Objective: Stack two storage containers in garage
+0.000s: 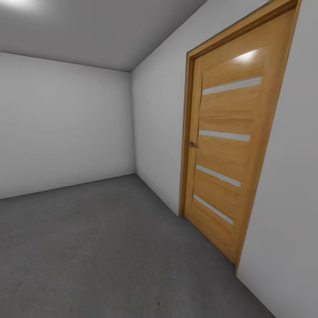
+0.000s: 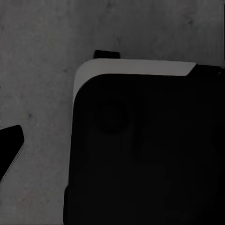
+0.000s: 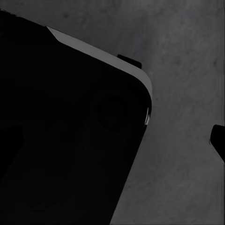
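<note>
I am in the garage, facing a corner of plain white-grey walls (image 1: 66, 128). The dark grey concrete floor (image 1: 97, 251) spreads in front of me, bare where I see it. The two storage containers are out of view. In the left wrist view, one dark fingertip (image 2: 10, 149) sticks in at the picture's rim, far from its middle, over the concrete. In the right wrist view, a matching dark fingertip (image 3: 218, 140) also sits at the rim. Nothing lies between the fingers of either gripper.
A shut wood-panelled door (image 1: 225, 150) with pale horizontal strips and a small handle (image 1: 193, 144) stands in the right wall. My own black body with its white edge (image 2: 140, 154) (image 3: 70, 131) hangs over the mottled concrete in both wrist views.
</note>
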You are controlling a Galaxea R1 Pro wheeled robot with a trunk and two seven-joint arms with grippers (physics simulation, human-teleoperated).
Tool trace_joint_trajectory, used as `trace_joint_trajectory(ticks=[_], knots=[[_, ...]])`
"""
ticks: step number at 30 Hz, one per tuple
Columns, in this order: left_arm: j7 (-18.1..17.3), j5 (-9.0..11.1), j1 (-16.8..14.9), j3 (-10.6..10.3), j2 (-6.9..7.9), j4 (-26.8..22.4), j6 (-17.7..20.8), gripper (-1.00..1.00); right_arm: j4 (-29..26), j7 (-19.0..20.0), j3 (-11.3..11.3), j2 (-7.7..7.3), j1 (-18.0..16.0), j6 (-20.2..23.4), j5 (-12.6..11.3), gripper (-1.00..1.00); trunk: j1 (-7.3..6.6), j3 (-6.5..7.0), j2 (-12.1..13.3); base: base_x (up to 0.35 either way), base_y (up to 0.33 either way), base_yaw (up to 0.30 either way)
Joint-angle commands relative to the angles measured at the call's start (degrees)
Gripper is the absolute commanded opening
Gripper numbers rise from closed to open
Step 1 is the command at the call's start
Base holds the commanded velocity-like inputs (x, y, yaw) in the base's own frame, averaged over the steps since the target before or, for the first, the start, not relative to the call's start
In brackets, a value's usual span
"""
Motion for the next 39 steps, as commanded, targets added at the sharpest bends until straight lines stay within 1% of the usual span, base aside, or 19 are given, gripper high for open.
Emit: trace_joint_trajectory(ticks=[1,39], knots=[[0.03,0.57,-0.01,0.02,0.00,-0.02,-0.08,1.00,0.09,0.04,0.49,0.01,0.00,-0.33,-0.59,1.00,0.04,-0.04,-0.02,0.325,0.000,0.000],[0.07,0.48,-0.01,0.11,-0.19,-0.03,-0.86,1.00,0.09,-0.15,0.41,-0.08,0.02,-0.45,-0.69,1.00,0.04,-0.04,-0.02,0.325,0.000,0.000]])
